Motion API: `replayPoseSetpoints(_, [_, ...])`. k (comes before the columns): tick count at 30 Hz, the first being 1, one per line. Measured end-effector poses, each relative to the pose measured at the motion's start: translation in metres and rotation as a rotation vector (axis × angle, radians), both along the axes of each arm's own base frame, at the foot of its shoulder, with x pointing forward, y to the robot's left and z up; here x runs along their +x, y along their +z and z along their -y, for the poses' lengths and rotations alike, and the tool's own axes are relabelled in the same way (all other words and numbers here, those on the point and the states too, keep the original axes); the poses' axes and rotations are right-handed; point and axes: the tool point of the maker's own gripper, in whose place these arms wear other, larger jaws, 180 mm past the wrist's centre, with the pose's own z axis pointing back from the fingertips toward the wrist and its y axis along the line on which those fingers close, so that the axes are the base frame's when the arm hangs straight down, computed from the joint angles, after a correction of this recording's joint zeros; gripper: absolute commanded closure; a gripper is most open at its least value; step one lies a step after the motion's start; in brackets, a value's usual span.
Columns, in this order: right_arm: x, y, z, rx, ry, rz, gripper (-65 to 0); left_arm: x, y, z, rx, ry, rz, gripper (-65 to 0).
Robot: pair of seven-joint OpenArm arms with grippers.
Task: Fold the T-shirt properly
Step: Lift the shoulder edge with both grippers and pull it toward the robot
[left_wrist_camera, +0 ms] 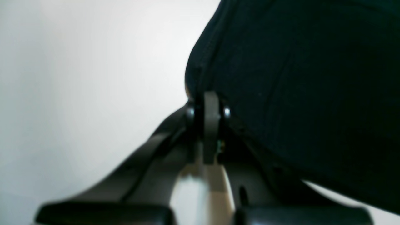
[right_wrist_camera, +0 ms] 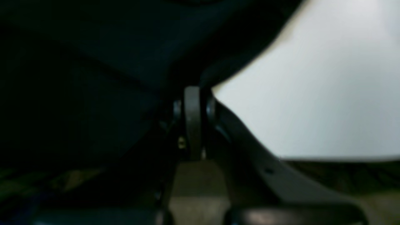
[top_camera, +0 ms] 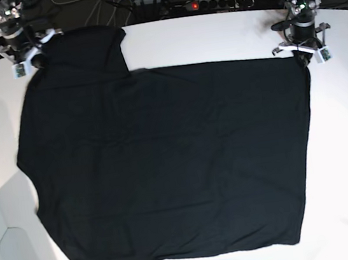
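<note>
T-shirt [top_camera: 165, 163] flat, plain side up, covering most of table [top_camera: 225, 33]; left hand [top_camera: 305, 50] & right hand [top_camera: 28, 57] each clenched on a far-edge corner: lift both evenly, keep cloth taut, avoid wrinkles.

White table [top_camera: 213, 35] underneath it all, and spread nearly flat across it, plain side up, is the black T-shirt [top_camera: 172, 162]. One sleeve reaches the far left corner, another hangs past the near edge. Bare white shows along the right side and far edge.
</note>
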Motion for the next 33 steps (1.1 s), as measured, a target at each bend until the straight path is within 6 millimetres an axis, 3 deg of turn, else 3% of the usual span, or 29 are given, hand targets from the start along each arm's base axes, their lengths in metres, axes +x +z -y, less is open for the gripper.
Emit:
replayPoseSetpoints(3, [0.003,0.016,0.022,-0.065,-0.036,0.026,0.0,-0.006,0.001,0.003,-0.002,-0.007,-0.018,-0.1])
replayPoseSetpoints(7, [0.019,0.040,0.035,-0.119,-0.054,0.097,0.0,-0.016,0.010,0.013,0.003,-0.042,-0.045,-0.1])
replayPoseSetpoints(13, [0.028,0.060,0.042,-0.151,-0.075,0.117,0.0,-0.001,0.046,0.021,0.044,-0.086,0.045,-0.1])
replayPoseSetpoints(17, [0.038,0.078,0.042,-0.121,-0.100,0.200,0.0,-0.006,0.056,0.026,0.059,-0.105,0.047,-0.1])
replayPoseSetpoints(22, [0.048,0.083,0.041,-0.111,-0.104,0.233,0.0,0.003,0.069,0.029,0.071,-0.116,0.090,-0.1])
replayPoseSetpoints(26, [0.055,0.088,0.041,-0.108,-0.105,0.253,0.0,0.000,0.066,0.030,0.064,-0.109,0.085,-0.1])
replayPoseSetpoints(33, [0.067,0.093,0.040,-0.104,-0.103,0.287,0.0,-0.014,0.068,0.012,0.073,-0.027,0.079,-0.1])
